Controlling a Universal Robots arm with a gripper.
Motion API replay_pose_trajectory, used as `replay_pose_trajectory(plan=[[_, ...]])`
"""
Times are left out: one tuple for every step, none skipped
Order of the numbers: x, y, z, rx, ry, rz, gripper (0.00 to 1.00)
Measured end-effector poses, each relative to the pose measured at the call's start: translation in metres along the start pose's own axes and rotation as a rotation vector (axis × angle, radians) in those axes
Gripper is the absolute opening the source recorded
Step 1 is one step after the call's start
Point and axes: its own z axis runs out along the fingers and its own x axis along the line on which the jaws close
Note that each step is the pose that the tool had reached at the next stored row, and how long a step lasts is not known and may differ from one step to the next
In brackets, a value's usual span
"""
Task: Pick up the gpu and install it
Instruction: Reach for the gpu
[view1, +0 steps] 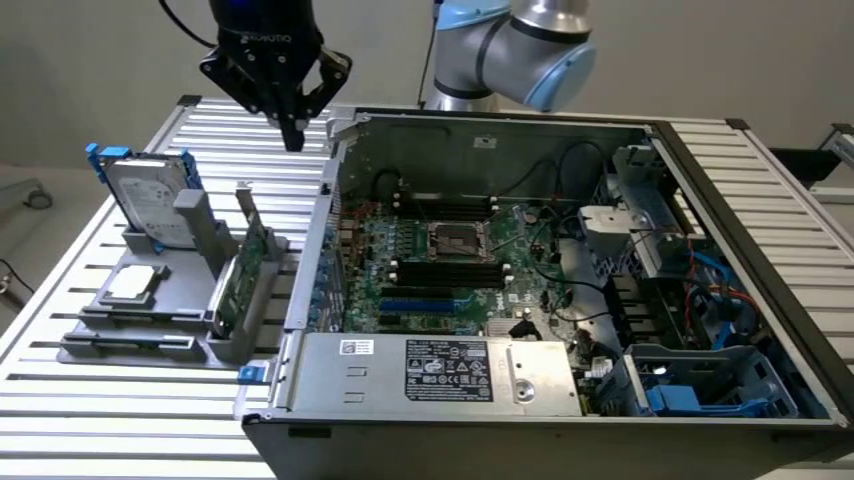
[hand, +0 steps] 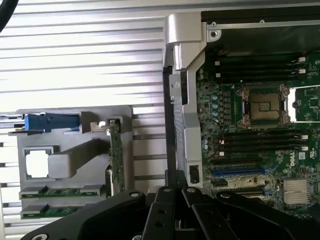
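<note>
The open computer case (view1: 507, 118) is sitting under and to one side of the claw (view1: 294, 138), with its motherboard (view1: 454, 260) facing up. The claw is hanging roughly over the case's side wall, clenched on nothing, fingertips pressing together.

On the claw's other side, away from the case and lower down, a gray holder (view1: 147, 330) is resting on the slatted table (view1: 120, 420). A hard drive (view1: 144, 200) is leaning in it, farther from the claw.

The gpu (view1: 231, 290) is standing on edge in the holder's slot nearest the case, well apart from the claw.

The card is probably handling light and stiff but fragile. Its exposed top edge is looking like the safest grip, pinching both flat faces and avoiding the green board's components.
</note>
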Motion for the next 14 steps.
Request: replay_pose_trajectory(plan=[[0.004,-0.0003,0.0006,0.0,0.0001,0.0,0.11],[0.009,-0.0007,0.0012,-0.0001,0.0002,0.0,0.11],[0.013,-0.001,0.0017,0.0,0.0004,0.0,0.11],[0.018,-0.0014,0.0023,0.0,0.0007,0.0,0.11],[0.023,-0.0017,0.0029,0.0,0.0009,0.0,0.11],[0.027,-0.0021,0.0035,0.0001,0.001,0.0,0.11],[0.032,-0.0025,0.0042,0.0001,0.0012,0.0,0.11],[0.036,-0.0028,0.0048,0.0002,0.0014,0.0,0.11],[0.041,-0.0032,0.0054,0.0003,0.0015,0.0,0.11],[0.045,-0.0035,0.006,0.0005,0.0016,0.0,0.11],[0.05,-0.0039,0.0067,0.0008,0.0018,0.0,0.11],[0.054,-0.0042,0.0073,0.0013,0.002,0.0,0.11],[0.059,-0.0046,0.0079,0.0019,0.0022,0.0,0.11],[0.063,-0.0049,0.0087,0.0024,0.0025,0.0,0.11]])
